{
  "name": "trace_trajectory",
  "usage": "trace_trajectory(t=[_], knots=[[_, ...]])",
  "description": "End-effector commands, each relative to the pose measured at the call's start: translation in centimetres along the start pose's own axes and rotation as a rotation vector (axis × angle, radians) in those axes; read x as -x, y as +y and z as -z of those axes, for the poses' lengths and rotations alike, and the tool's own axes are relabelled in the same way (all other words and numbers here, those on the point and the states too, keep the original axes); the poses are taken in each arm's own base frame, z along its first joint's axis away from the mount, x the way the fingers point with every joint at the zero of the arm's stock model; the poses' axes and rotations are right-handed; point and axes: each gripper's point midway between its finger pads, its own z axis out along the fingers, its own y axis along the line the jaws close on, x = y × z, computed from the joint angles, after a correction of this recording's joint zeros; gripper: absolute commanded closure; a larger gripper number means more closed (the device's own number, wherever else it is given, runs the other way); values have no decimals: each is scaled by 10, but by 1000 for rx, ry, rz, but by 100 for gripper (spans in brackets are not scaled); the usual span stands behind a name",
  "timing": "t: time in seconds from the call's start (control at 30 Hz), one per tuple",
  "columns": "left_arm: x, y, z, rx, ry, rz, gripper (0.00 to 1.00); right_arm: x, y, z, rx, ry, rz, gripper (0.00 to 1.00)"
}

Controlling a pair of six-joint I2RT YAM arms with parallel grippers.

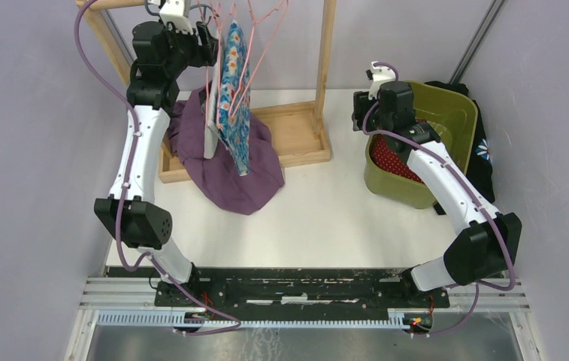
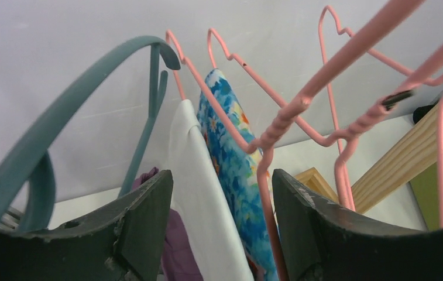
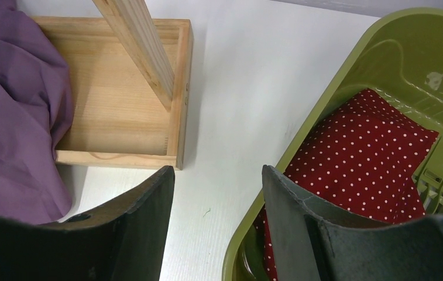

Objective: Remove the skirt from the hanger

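Observation:
A blue floral skirt point(image 1: 233, 98) hangs from a pink wire hanger point(image 1: 255, 37) on the wooden rack point(image 1: 326, 68), beside a white garment point(image 1: 210, 131). My left gripper point(image 1: 210, 41) is open, high at the hangers' necks. In the left wrist view my left gripper point(image 2: 222, 175) has its jaws on either side of the white garment point(image 2: 198, 175), the skirt point(image 2: 230, 158) and a pink hanger wire point(image 2: 265, 170), touching none of them that I can see. My right gripper point(image 1: 362, 105) is open and empty, over the white table beside the green bin point(image 3: 324, 99).
A purple cloth point(image 1: 236, 177) lies heaped over the rack's wooden base point(image 3: 119, 105). A teal hanger point(image 2: 90, 70) and more pink hangers point(image 2: 347, 117) hang on the rail. The green bin point(image 1: 397, 192) holds a red dotted cloth point(image 3: 365, 152). A black cloth point(image 1: 484, 150) lies behind the bin.

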Motion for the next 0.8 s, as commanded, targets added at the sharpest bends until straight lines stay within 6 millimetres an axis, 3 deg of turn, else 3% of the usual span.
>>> trace_trajectory(t=[0.0, 0.13, 0.23, 0.3, 0.5, 0.77], knots=[[-6, -1, -7, -28, 21, -18, 28, 21, -3, 11, -18, -79, 5, 38], [-22, 10, -12, 15, 66, -27, 24, 20, -3, 10, -16, -76, 5, 38], [-30, 15, -13, 35, 89, -36, 28, 19, -3, 9, -16, -73, 5, 38], [-29, 14, -12, 37, 90, -37, 41, 18, -2, 7, -15, -71, 3, 38], [-19, 12, -7, 34, 79, -38, 96, 16, 0, 3, -6, -65, -7, 38], [18, 4, 14, 27, 3, -56, 97, 14, 1, 0, -2, -59, -12, 38]])
